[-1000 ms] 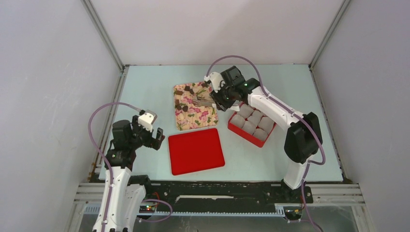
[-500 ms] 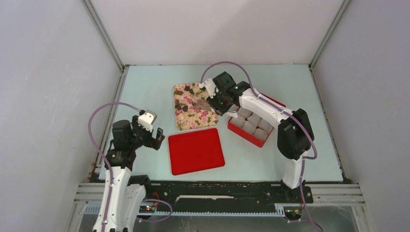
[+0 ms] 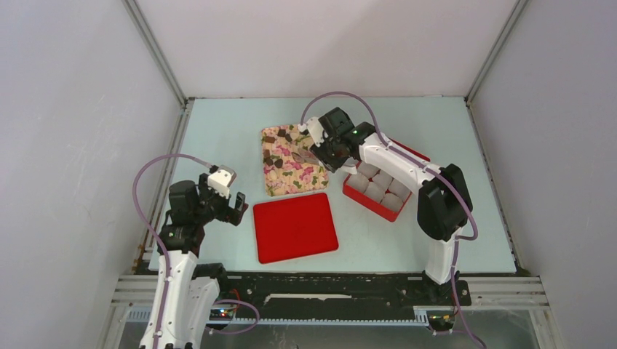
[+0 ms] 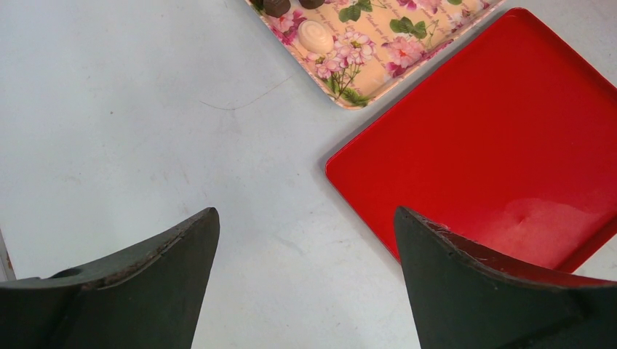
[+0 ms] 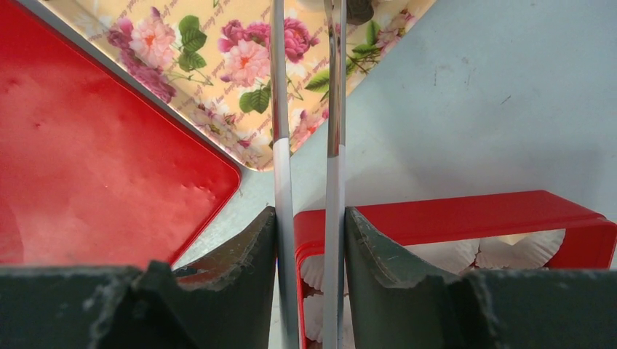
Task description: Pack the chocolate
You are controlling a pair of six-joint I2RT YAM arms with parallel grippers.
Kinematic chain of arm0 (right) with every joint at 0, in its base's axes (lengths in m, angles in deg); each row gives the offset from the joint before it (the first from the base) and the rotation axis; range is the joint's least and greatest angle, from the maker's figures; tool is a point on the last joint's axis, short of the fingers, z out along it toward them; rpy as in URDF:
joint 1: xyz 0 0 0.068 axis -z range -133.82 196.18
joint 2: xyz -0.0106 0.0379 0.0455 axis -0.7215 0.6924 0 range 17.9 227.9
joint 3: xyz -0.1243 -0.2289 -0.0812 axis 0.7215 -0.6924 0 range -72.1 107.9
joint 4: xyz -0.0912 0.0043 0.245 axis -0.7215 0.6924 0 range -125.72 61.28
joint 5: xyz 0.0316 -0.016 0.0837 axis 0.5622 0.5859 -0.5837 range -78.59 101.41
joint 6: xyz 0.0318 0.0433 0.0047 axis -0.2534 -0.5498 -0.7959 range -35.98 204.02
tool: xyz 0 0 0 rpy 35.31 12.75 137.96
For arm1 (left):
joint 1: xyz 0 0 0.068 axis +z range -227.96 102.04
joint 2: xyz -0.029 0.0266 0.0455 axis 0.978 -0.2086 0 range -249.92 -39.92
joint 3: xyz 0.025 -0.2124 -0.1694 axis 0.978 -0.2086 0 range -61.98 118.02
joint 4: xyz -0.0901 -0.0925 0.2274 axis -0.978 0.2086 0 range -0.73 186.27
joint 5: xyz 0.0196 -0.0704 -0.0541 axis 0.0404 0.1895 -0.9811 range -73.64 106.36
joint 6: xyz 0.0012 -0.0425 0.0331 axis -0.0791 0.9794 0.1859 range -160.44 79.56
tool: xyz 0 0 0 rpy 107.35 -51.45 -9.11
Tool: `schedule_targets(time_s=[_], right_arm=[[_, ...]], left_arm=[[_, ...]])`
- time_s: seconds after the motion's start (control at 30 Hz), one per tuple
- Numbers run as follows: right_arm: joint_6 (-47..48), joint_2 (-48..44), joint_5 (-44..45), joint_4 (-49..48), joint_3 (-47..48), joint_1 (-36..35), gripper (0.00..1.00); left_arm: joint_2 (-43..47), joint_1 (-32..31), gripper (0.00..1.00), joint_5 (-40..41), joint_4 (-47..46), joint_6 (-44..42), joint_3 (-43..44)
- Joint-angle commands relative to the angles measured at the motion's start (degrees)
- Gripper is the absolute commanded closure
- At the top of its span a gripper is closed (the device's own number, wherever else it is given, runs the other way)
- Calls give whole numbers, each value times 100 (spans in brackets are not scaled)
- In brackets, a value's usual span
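The chocolate [image 4: 315, 35], dark lumps plus one pale, lies on one floral tray [image 3: 291, 178] under the tongs [image 5: 280, 109] my right gripper [image 5: 309, 214] clamps, beside one red box [image 5: 466, 214] and one red lid [image 3: 295, 227]; my left gripper [image 4: 305, 211] gapes.

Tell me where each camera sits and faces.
Top external: above and behind the bases, looking down on the table; left arm and right arm show.
Left wrist: on the left arm, facing down at the red lid; left gripper open.
Right wrist: on the right arm, looking along the tongs to the floral tray; right gripper clamps them.
Shared: all show floral tray and red lid.
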Motion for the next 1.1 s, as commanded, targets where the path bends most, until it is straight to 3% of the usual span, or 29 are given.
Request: schedule_targets(time_s=[0.0, 0.67, 0.9, 1.07], right_arm=[[95, -295, 156, -295, 148, 8, 62], [482, -162, 864, -69, -105, -183, 60], [469, -403, 791, -143, -131, -196, 78], [431, -658, 636, -84, -67, -209, 84]], left_arm=[[45, 80, 7, -100, -132, 15, -77], [44, 77, 7, -153, -120, 18, -79], [46, 88, 7, -161, -142, 18, -88], [45, 87, 7, -168, -139, 14, -79]])
